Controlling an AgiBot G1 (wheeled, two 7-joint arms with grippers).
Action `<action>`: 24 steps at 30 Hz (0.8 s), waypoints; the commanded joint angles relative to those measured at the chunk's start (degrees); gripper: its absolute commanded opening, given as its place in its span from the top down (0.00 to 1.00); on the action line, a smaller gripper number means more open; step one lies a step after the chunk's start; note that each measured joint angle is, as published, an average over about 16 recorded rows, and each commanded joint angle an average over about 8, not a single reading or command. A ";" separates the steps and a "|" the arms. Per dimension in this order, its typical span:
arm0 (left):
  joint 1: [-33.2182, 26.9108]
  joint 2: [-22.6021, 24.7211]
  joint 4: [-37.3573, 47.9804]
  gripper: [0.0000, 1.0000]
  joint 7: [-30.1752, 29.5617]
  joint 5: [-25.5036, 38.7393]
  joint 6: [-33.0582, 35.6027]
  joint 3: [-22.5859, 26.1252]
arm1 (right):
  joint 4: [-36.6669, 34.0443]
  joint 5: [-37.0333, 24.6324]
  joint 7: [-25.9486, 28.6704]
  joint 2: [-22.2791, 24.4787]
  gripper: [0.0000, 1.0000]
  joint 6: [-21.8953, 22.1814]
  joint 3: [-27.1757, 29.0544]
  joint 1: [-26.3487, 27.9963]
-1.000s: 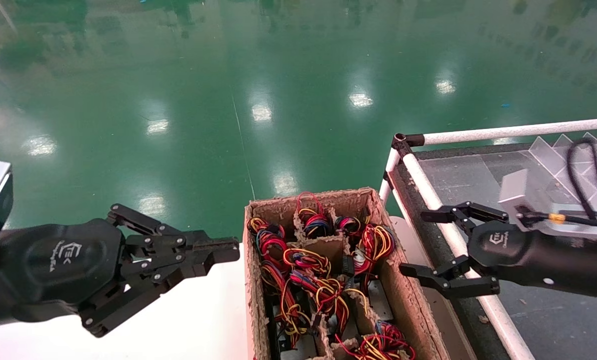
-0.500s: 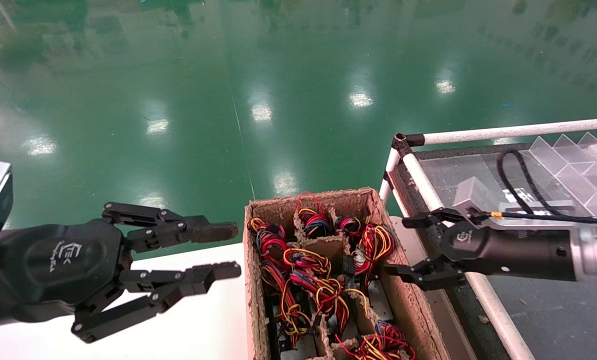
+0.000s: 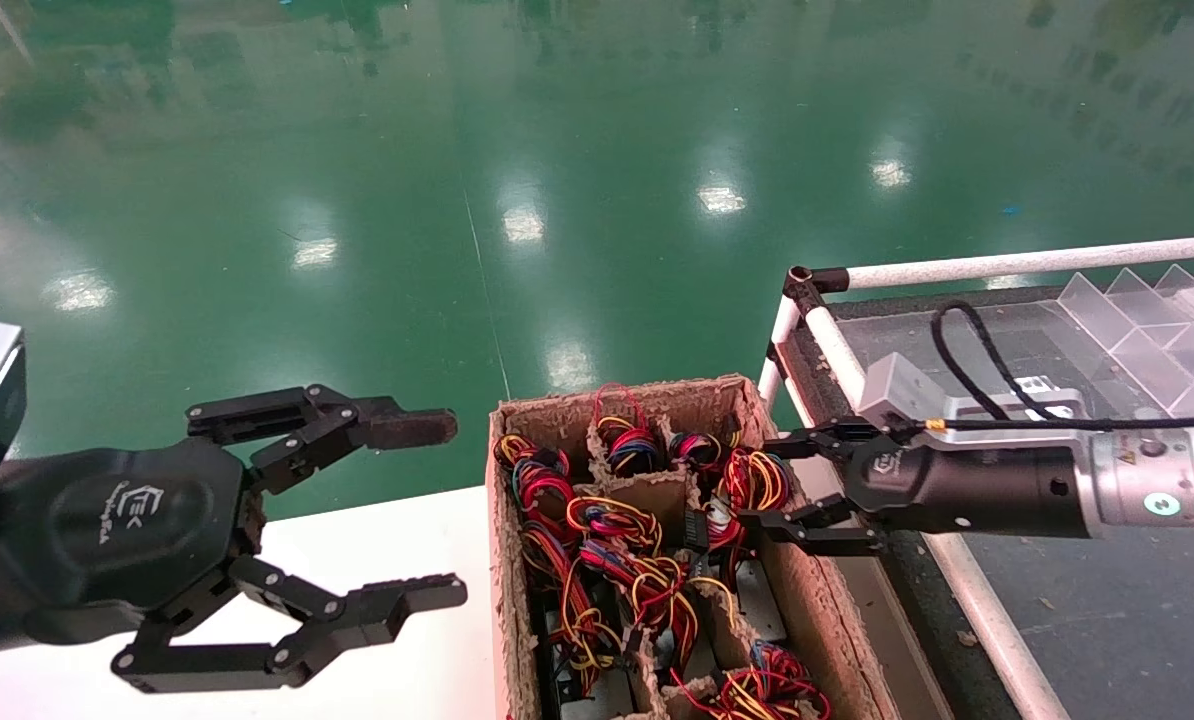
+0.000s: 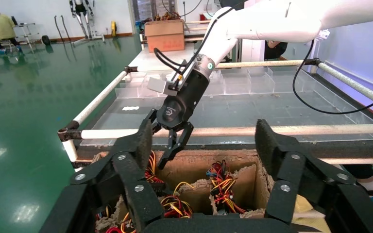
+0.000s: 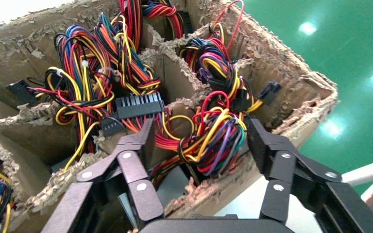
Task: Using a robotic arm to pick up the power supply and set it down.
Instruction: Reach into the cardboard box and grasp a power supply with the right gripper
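A brown divided cardboard box [image 3: 819, 600] holds several power supplies, each a grey metal body low in its cell under red, yellow and black wires. The robotic arm's right gripper [image 3: 761, 482] hangs open over the box's right-hand cells. In the right wrist view its open fingers [image 5: 200, 128] straddle one wire bundle [image 5: 213, 141] without touching it. That power supply's grey casing [image 5: 175, 187] shows below the bundle. My left gripper [image 3: 452, 508] is wide open and empty, left of the box above the white surface. In the left wrist view its fingers [image 4: 204, 141] frame the box.
A work table with a white tube rail [image 3: 957, 590] and a dark top stands right of the box. Clear plastic dividers [image 3: 1157, 310] sit at its far side. A white surface [image 3: 407, 540] lies under the left gripper. Green floor lies beyond.
The right gripper has moved left from over the table rail to over the box's right cells, staying open. The left gripper has gone from shut to wide open.
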 commanded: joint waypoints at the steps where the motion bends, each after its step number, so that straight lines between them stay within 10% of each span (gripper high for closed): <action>1: 0.00 0.00 0.00 0.00 0.00 0.00 0.00 0.00 | -1.74 -0.49 -0.97 -0.84 1.00 0.03 -0.32 0.62; 24: 0.00 0.00 0.00 0.00 0.00 0.00 0.00 0.01 | -11.54 -0.31 -8.13 -4.12 1.00 -1.24 -0.24 3.65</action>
